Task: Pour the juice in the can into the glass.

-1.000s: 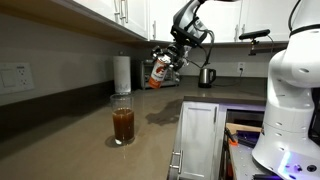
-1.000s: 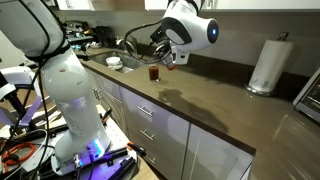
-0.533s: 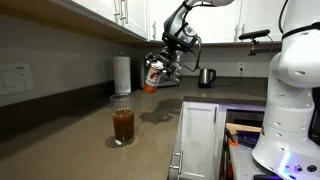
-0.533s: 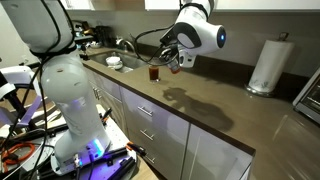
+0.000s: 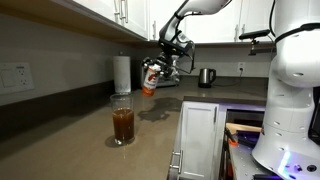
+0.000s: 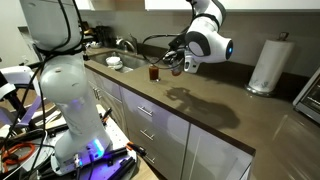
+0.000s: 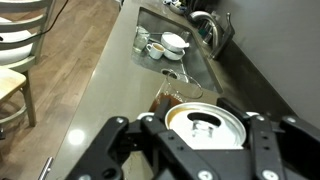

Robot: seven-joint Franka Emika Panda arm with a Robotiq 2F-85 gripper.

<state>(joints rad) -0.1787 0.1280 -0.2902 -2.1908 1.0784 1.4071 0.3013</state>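
High over ctr (image 5: 80, 145), can (image 5: 151, 76) held tilted in claw (image 5: 160, 68), glass (image 5: 123, 124) well apart.

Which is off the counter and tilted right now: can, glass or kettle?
The can, held by the gripper and leaning in the air. The glass stands upright on the counter, part full of dark juice; the kettle also stands upright.

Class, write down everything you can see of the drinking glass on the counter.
The glass is a tall, clear, straight-sided tumbler standing upright on the brown counter. Dark reddish-brown juice fills over half of it. Nothing else touches it; the can hangs tilted in the jaws, apart from it.
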